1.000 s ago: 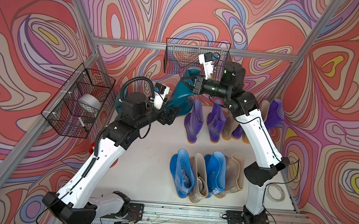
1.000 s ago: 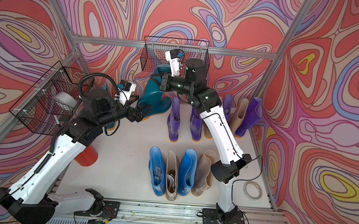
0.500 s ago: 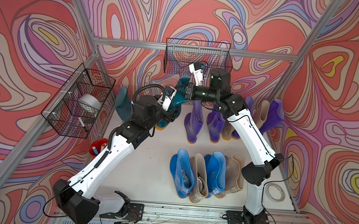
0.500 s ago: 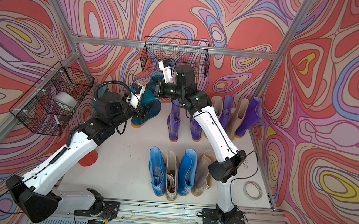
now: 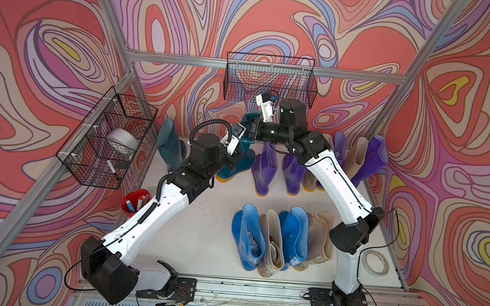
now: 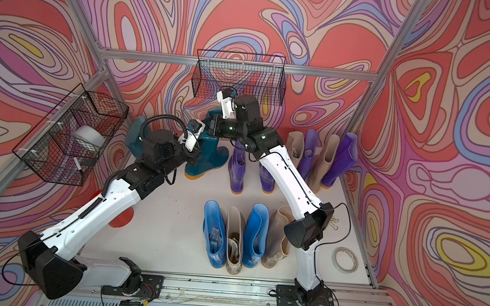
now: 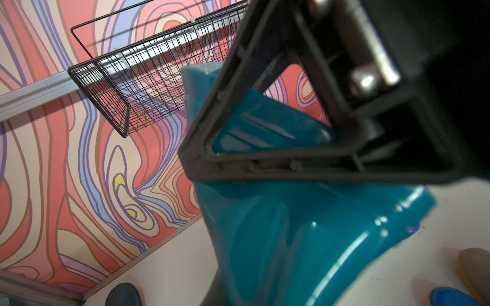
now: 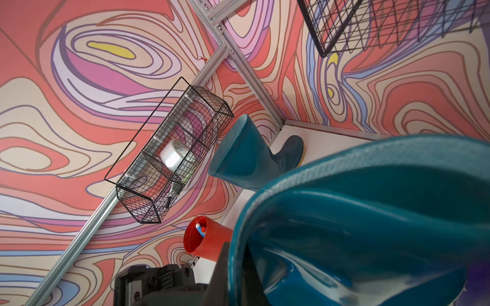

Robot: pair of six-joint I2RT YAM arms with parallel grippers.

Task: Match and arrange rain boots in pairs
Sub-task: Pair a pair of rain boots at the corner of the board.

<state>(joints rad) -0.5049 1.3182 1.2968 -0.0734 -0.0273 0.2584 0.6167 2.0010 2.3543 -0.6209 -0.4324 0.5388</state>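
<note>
The teal boot (image 7: 305, 238) is smooth rubber with a wet-look gloss and bright light streaks; its rim edge looks finely grained and matt. The purple boots (image 5: 262, 167) are glossy too; the blue boots (image 5: 247, 235) and beige boots (image 5: 270, 225) have a softer sheen. The wire baskets (image 5: 269, 80) are thin black-coated metal mesh. The frame rails (image 5: 185, 59) are bare silver metal. The counter (image 5: 209, 232) is matt white. A red cup (image 8: 209, 239) looks like smooth plastic. The robot arms (image 5: 153, 221) wear shiny white plastic shells with matt black joints.

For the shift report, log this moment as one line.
right end effector: shut on teal boot rim | left end effector: at its shaft, grip unclear | other teal boot: upright in corner
</note>
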